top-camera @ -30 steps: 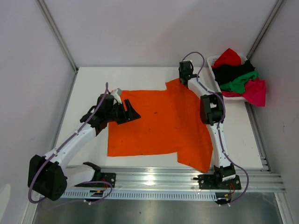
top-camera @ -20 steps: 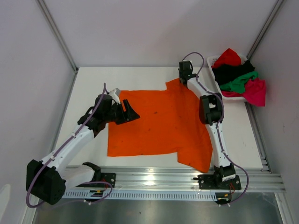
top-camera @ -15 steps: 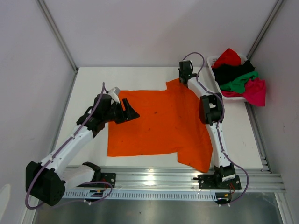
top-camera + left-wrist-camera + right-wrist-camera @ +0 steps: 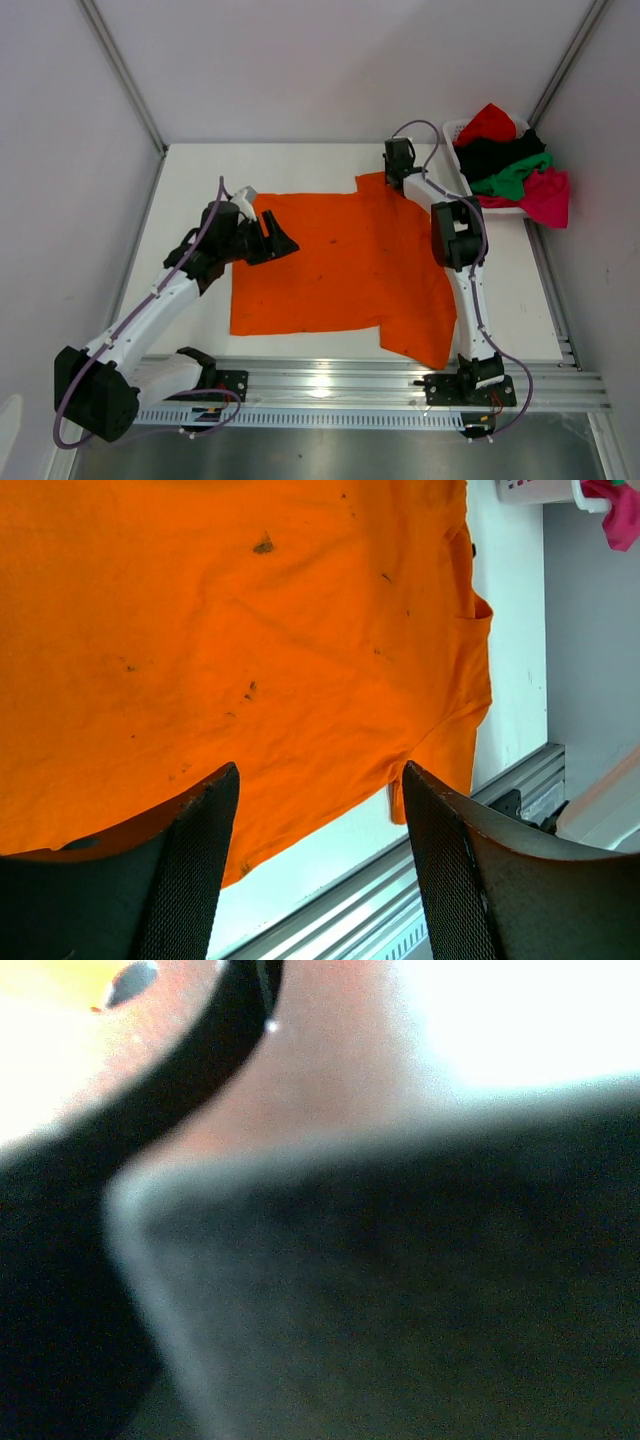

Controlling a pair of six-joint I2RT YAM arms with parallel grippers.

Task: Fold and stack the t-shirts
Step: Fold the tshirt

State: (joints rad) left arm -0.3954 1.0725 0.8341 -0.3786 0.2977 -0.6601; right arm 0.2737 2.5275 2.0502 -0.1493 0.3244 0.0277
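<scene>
Looking down on an orange shirt [image 4: 330,265] spread flat over the middle of the white table [image 4: 190,180], with one sleeve toward the far right and the other near the metal rail [image 4: 330,380] along the near edge. A few dark specks on the cloth.

Hovering with the left gripper [image 4: 285,243] over the shirt's left edge, close to its far left corner. Jaws held wide apart, with nothing between them and nothing in their hold. From the left wrist, seen as two dark ribbed fingers [image 4: 190,870] framing the orange cloth below, raised clear of it.

Reaching with the right gripper [image 4: 392,178] to the far right sleeve, tips down on its far edge. Jaws closed tight, pinched on the cloth at that edge. From the right wrist, little but blur: a dark finger [image 4: 400,1310] filling most of the view, with an orange-red smear and white glare behind it. No telling from there how much cloth sits in the pinch.

Piled in a white basket [image 4: 452,130] at the far right of the table: a red shirt [image 4: 490,122] at the back, a black shirt [image 4: 490,155] next to it, then a green shirt [image 4: 515,178], and a pink shirt [image 4: 548,195] spilling over the near right rim. Near the right gripper, well apart from the left one.
</scene>
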